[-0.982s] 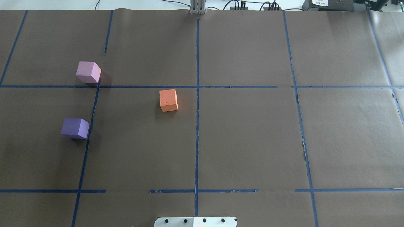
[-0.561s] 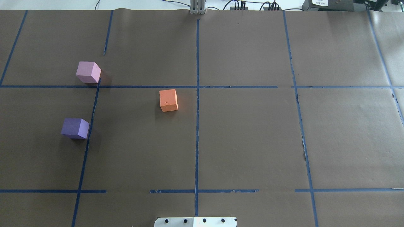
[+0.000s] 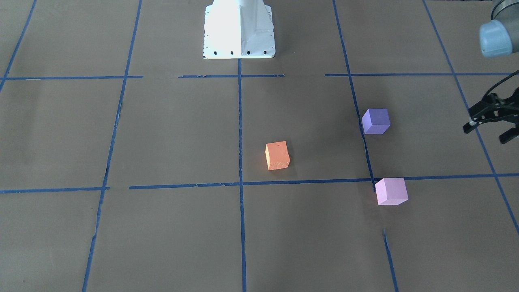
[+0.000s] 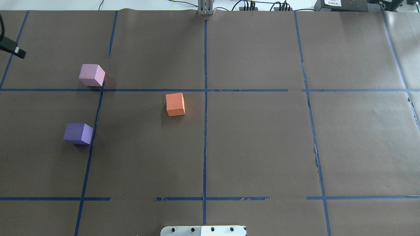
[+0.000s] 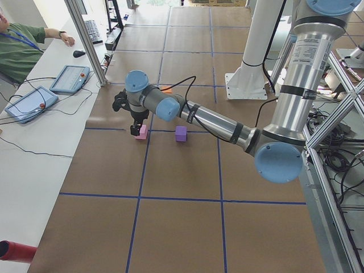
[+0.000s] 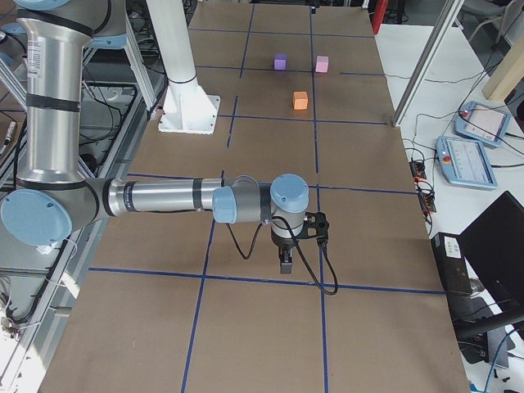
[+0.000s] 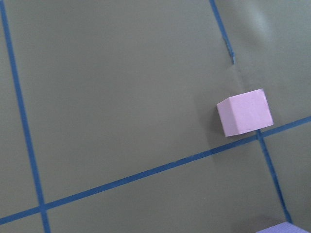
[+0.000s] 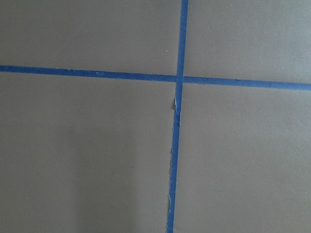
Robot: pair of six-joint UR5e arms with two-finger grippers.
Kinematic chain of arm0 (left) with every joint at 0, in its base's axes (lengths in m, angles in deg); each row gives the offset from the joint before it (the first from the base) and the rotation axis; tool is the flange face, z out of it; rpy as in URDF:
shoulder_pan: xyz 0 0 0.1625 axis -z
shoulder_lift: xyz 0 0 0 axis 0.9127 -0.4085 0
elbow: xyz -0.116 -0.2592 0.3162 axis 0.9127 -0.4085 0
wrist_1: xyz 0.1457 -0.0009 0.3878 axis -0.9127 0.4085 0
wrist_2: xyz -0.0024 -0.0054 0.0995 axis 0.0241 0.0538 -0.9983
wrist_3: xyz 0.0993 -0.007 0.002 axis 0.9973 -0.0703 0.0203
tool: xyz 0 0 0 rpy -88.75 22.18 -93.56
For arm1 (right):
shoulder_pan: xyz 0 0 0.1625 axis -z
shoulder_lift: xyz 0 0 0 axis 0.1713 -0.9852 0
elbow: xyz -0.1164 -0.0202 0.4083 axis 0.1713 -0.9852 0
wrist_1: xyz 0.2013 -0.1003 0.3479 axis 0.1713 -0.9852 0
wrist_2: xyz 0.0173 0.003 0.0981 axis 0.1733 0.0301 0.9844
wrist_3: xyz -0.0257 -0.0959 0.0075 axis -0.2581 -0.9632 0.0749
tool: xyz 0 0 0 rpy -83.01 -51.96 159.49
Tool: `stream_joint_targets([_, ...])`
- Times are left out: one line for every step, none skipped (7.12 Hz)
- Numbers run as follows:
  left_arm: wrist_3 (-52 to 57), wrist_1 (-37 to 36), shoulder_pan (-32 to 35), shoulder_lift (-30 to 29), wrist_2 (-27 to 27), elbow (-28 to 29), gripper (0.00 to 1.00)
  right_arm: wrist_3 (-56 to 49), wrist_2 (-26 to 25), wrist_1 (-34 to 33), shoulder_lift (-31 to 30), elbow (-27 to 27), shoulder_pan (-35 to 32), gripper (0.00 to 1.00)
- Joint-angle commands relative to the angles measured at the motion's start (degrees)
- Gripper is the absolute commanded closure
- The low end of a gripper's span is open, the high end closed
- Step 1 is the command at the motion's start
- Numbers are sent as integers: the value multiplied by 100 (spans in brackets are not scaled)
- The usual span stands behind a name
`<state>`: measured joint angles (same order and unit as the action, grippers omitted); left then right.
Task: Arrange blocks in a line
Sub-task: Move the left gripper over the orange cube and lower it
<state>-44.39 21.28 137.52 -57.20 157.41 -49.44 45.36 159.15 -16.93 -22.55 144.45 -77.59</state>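
Three cubes lie apart on the brown paper. The orange block (image 4: 175,104) is left of the middle tape line. The dark purple block (image 4: 78,133) is at the near left. The pale pink block (image 4: 92,75) is beyond it, and also shows in the left wrist view (image 7: 244,112). My left gripper (image 3: 488,132) is open and empty, above the table's left part and to the outside of the purple and pink blocks. One of its fingertips (image 4: 14,51) shows in the overhead view. My right gripper (image 6: 285,260) shows only in the exterior right view, far from the blocks. I cannot tell if it is open or shut.
Blue tape lines form a grid on the paper. The foot of a white post stands at the near middle edge. A person (image 5: 23,48) sits at a side bench (image 5: 51,142) with tablets beyond the table's far edge.
A fingertip of my left gripper has come into the overhead view at its left edge. The three blocks have not moved.
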Motion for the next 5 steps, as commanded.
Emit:
stream_joint_targets([-2433,38,-1416,-1094,-732,248,0,0,0,0,0,0,0,0])
stream_joint_targets([-3297,38,-2067,-1474,-1218,450,0,0,0,0,0,0,0,0])
stream_joint_targets([-3993,47,-2248,-1912,-1292,783,0,0,0,0,0,0,0,0])
stream_joint_targets([-4540,47,-2633,-2387,-1580,1143,0,0,9,0,0,0,0,0])
stream_joint_targets([-4841,47,-2889,-2748,-2035,1494,0,0,0,0,0,0,0,0])
